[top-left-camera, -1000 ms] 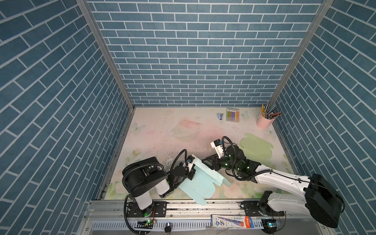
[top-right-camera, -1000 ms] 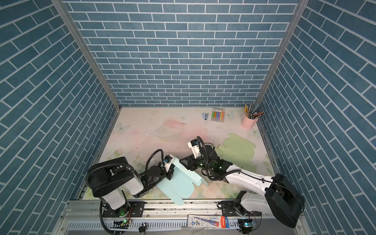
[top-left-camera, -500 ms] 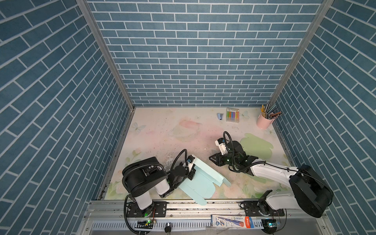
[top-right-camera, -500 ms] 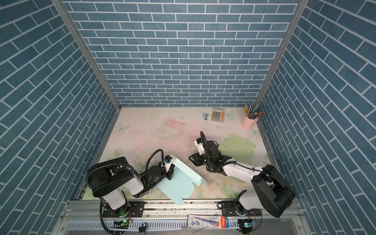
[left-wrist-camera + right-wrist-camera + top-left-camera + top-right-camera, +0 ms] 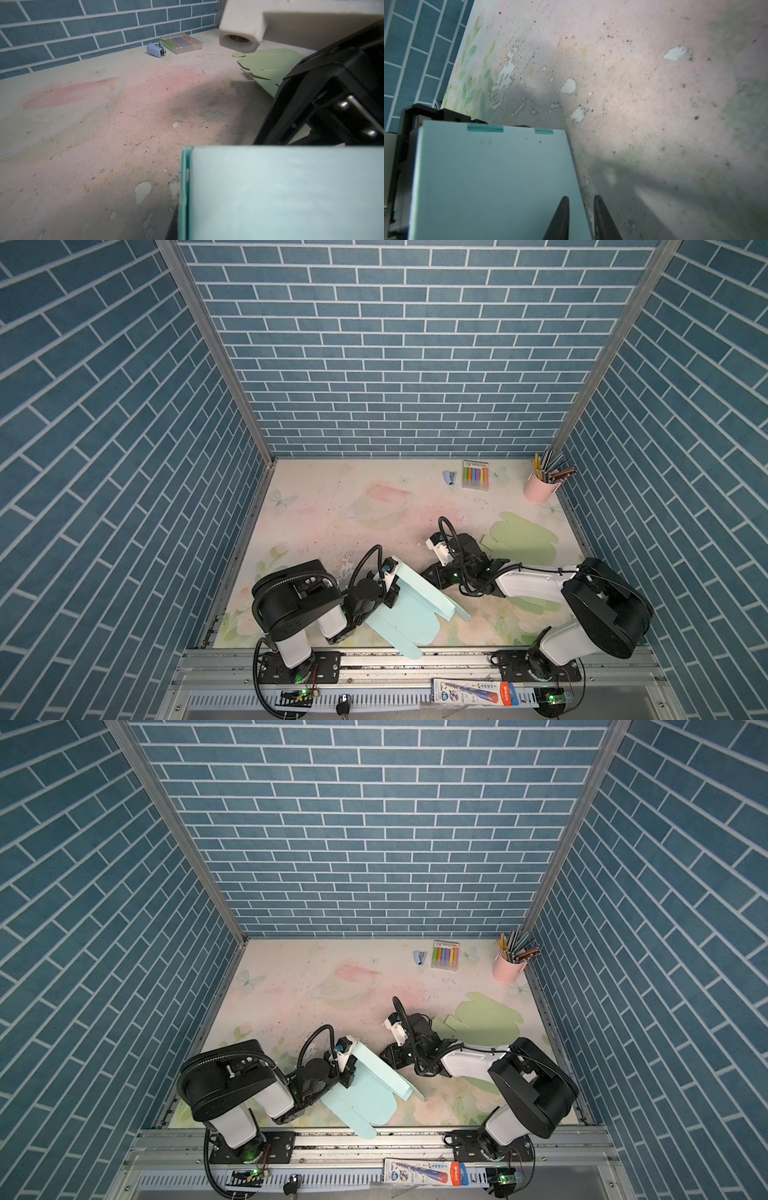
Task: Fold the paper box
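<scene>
Looking down in both top views, a floral table sits inside blue brick-patterned walls. At the lower left of the frame, the left gripper is closed on the upper-left end of the paper box. The box is a pale mint, part-folded carton lying slantwise at the lower centre, with its lowest flap reaching the table's front edge.

Just right of the box's raised side is the right gripper, low over the table. In the right wrist view its two dark fingers stand a narrow gap apart, one over the box's top panel and one past its edge. Whether they touch the card cannot be told.

Further right, along the back wall, lie a small blue stapler and a clear pack of coloured markers. A flat green paper cutout lies at centre right, and a pink cup of pencils stands in the back right corner.
</scene>
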